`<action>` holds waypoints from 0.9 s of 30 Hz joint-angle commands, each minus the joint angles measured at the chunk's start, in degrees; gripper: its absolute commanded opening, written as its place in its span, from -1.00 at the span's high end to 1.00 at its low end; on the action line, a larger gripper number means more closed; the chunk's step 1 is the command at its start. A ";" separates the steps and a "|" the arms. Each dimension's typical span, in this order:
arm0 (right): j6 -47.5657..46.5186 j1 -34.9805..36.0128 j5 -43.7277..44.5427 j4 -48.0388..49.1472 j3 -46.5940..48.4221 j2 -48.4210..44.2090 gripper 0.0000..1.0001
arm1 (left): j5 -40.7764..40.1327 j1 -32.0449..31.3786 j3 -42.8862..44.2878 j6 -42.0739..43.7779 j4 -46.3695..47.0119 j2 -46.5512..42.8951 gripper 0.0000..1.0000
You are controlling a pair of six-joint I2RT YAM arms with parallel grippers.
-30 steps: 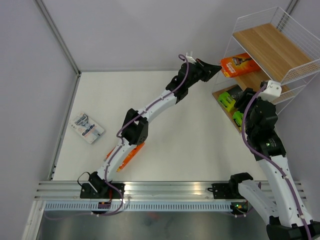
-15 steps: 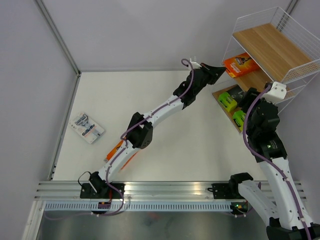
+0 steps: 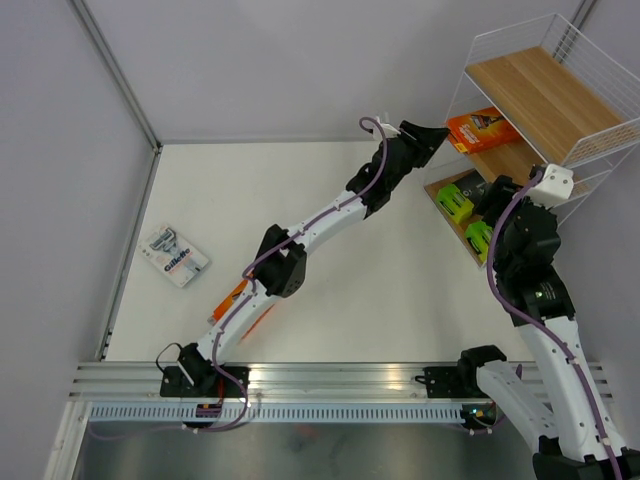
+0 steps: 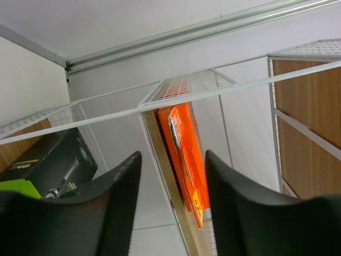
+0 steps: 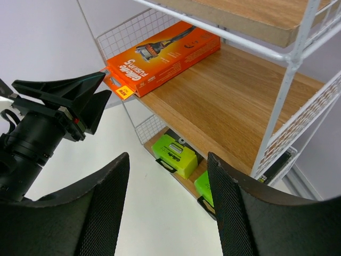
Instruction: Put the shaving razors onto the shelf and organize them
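One orange razor pack (image 3: 481, 128) lies on the middle board of the shelf (image 3: 540, 92), its near end jutting past the edge. My left gripper (image 3: 437, 137) is open just short of that end, and the orange pack (image 4: 184, 153) shows beyond the gap between my fingers (image 4: 118, 198). Two black-and-green packs (image 3: 458, 197) (image 3: 478, 238) lie on the bottom board. My right gripper (image 5: 168, 213) hangs open and empty above the green packs (image 5: 176, 154), with the orange pack (image 5: 165, 55) higher up. A white-and-blue pack (image 3: 174, 257) and a second orange pack (image 3: 245, 305) lie on the table.
The left arm stretches diagonally over the table and covers most of the second orange pack. White wire sides and rails (image 4: 192, 95) of the shelf stand close around both grippers. The right arm (image 3: 535, 290) stands in front of the shelf's lower tier.
My left gripper carried the orange pack further onto the middle board, then opened and let it go. The right gripper's jaws spread a little wider.
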 commanded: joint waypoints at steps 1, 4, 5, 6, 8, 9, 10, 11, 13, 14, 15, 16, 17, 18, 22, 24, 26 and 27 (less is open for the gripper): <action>2.24 -0.09 -2.23 -0.21 1.90 0.82 -0.34 | 2.25 0.22 -0.36 6.10 0.66 -6.83 -0.18; 4.00 -0.17 -4.34 -1.88 3.13 1.88 -0.36 | 6.55 0.75 -7.29 7.25 -0.14 -13.22 -0.38; 4.79 -0.17 -5.48 -2.24 3.56 2.14 -0.37 | 7.87 0.84 -13.06 8.47 0.12 -15.78 -0.39; 4.79 -0.17 -6.36 -2.50 3.66 2.06 -0.38 | 8.15 0.84 -16.94 8.49 1.43 -18.33 -0.39; 6.28 -0.17 -7.85 -3.20 4.09 1.97 -0.39 | 7.97 0.84 -28.95 11.46 6.78 -26.50 -0.43; 6.72 -0.17 -9.95 -3.38 4.27 1.88 -0.43 | 7.71 1.10 -32.33 12.34 7.59 -28.97 -0.44; 7.42 -0.17 -10.75 -3.82 4.36 1.80 -0.46 | 7.62 1.27 -35.06 13.83 7.59 -31.43 -0.46; 7.78 -0.17 -11.72 -4.00 4.62 1.62 -0.48 | 7.88 1.62 -39.79 14.28 6.38 -35.37 -0.48; 8.22 -0.09 -15.31 -4.17 4.97 1.71 -0.56 | 10.34 3.38 -44.38 14.63 4.35 -39.52 -0.49; 8.74 -0.09 -16.81 -4.09 4.97 1.88 -0.60 | 10.61 4.95 -48.84 14.81 1.30 -43.54 -0.49; 8.92 -0.17 -18.65 -3.82 4.71 1.97 -0.72 | 12.18 5.75 -51.24 14.99 -0.82 -45.76 -0.50; 9.19 -0.17 -23.28 -3.13 4.54 2.58 -0.75 | 12.28 6.63 -53.70 15.86 -2.67 -47.78 -0.50; 9.62 -0.09 -25.59 -2.60 3.75 3.02 -0.78 | 12.54 7.51 -59.20 16.65 -4.17 -50.50 -0.50; 10.15 -0.17 -27.70 -2.24 3.48 3.55 -0.83 | 12.28 9.34 -62.39 17.53 -6.62 -55.74 -0.51; 12.35 0.53 -40.26 1.26 1.64 6.44 -0.90 | 8.96 14.54 -80.56 20.44 -15.75 -71.76 -0.64; 12.79 1.92 -41.69 3.20 0.06 6.98 -0.93 | 6.84 17.44 -85.43 20.52 -22.86 -81.39 -0.98; 13.06 3.42 -42.75 6.54 -2.05 8.03 -0.94 | 6.22 20.33 -91.84 19.91 -27.37 -87.93 -0.99; 13.84 5.43 -42.84 7.51 -2.75 8.56 -0.94 | 5.78 21.13 -93.69 19.48 -31.39 -90.92 -0.99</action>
